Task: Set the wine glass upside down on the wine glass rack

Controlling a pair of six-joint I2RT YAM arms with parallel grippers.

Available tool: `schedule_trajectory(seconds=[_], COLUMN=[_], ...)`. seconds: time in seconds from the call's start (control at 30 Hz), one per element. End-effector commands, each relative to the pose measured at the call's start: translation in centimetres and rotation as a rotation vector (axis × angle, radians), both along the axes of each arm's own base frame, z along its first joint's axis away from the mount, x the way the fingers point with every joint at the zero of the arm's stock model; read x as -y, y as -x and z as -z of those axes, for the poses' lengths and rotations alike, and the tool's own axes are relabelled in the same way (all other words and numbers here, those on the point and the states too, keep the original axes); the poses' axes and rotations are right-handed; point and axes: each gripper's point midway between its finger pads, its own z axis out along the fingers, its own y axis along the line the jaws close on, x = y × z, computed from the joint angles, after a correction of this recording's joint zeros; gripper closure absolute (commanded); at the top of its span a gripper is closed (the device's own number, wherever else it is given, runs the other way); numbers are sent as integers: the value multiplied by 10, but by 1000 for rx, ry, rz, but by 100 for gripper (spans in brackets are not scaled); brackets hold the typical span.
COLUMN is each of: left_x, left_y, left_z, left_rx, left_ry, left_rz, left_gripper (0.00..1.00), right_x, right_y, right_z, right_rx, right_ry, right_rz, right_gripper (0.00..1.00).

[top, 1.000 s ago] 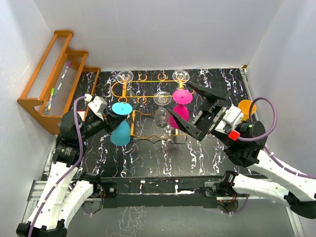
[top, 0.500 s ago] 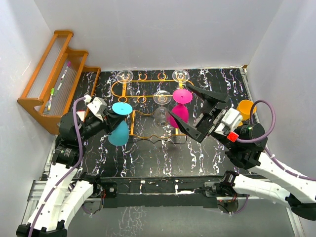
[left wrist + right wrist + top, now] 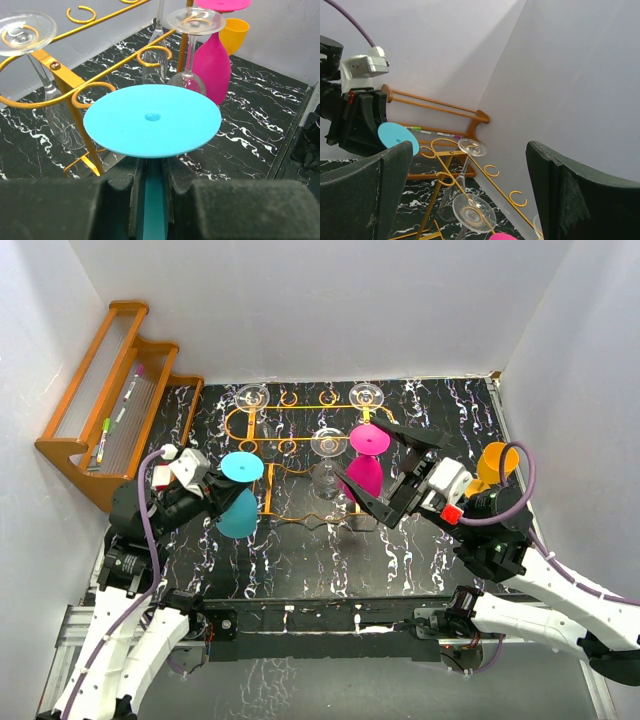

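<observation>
The left end effector (image 3: 152,176) was clamped narrowly on the stem of the cyan wine glass (image 3: 152,120). It held the glass above the bench (image 3: 300,560), just beside the left end of the wine glass rack (image 3: 300,402). The glass was inverted, foot up and bowl down, with its long axis near upright. The right end effector (image 3: 362,453) gaped wide and held nothing.

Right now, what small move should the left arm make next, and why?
Probably ease the left end effector, shut on the stem of the upside-down cyan wine glass, forward toward an empty ring of the orange-gold wire rack: the glass is held just short of it, not yet on the rails.
</observation>
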Motion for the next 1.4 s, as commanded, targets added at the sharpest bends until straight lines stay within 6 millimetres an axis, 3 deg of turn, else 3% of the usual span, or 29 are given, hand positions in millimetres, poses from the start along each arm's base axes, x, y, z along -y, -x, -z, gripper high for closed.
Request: schedule_trajectory(seconds=[0.0,0.57,0.8,1.37], left_x=[-2,1,0,-2], left_y=[8,-29,-43,-61], left_z=[-21,-21,-13,2], left_rx=[78,122,94,56], left_ry=[-4,10,18,59], left_rz=[8,-35,-73,-128], left_gripper=[100,100,100,100], right_x=[4,10,12,7], right_y=[3,2,1,-6], right_z=[-12,-10,-9,2], right_rx=[26,-1,1,-2], right_ry=[-15,-19,-18,17], right_rz=[6,22,30,56], right_gripper=[0,0,0,0])
